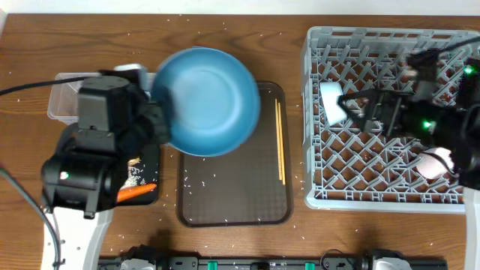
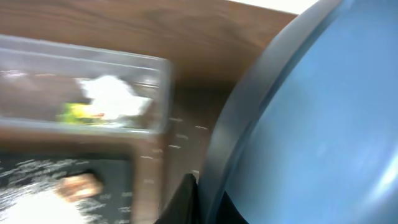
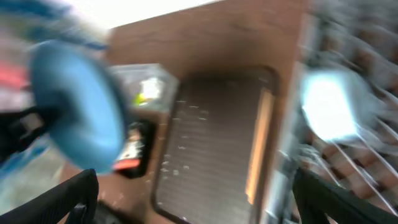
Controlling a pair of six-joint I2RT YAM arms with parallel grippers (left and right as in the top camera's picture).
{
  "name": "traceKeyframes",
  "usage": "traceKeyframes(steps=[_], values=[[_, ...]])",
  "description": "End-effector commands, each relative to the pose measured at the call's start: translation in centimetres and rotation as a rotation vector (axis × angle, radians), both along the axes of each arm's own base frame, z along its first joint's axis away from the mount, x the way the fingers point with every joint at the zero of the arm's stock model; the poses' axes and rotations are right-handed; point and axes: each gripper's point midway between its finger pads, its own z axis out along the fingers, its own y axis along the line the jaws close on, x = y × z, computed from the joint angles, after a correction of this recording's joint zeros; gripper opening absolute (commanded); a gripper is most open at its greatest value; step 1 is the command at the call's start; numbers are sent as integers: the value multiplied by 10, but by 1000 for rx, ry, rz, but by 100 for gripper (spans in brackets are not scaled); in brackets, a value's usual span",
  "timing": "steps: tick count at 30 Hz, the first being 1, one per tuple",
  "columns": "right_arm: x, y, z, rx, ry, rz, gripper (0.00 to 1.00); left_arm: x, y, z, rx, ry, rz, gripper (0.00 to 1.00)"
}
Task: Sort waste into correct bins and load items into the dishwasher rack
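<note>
Overhead, the large round blue plate [image 1: 210, 101], smooth and evenly coloured, hangs tilted over the brown rectangular serving tray's [image 1: 232, 202] upper-left corner, its rim clamped by the left gripper [image 1: 159, 120]; the left wrist sees its dark rim and glossy face; the right wrist, blurred, shows the right gripper [image 3: 196, 180] spread apart.

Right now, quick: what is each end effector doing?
Left end effector: closed on the plate.
Right end effector: open, holding nothing.
</note>
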Motion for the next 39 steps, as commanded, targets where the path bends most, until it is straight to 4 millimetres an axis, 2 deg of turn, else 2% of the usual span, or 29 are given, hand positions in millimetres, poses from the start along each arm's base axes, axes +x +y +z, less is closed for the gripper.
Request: traceKeyframes(steps=[1,7,10,17,18,24,27,29,33,35,39], values=[[-18,42,14,44,-77,214,95,-7,-42,9,-82,-8,-182,6],[-24,67,4,-42,-87,277,95,-9,-69,22,-122,-61,-278,6],[-24,80,-2,-74,-87,307,91,-12,-85,30,-163,-84,-345,6],[-7,91,-29,-187,-52,294,86,-21,-103,34,-196,-88,-415,6],[-5,92,-33,-196,-46,293,82,-22,-106,35,-200,-89,-425,6],[5,100,-51,-223,1,303,45,-25,-111,36,-204,-91,-445,6],[5,100,-49,-221,-10,301,36,-25,-111,36,-204,-93,-445,7],[4,99,-46,-218,-20,300,29,-25,-111,36,-204,-93,-445,16],[3,92,-40,-240,-45,272,24,-24,-111,37,-205,-96,-445,47],[3,84,-38,-271,-59,237,20,-24,-111,37,-205,-101,-445,53],[1,67,-33,-313,-77,175,14,-23,-112,38,-206,-105,-446,54]])
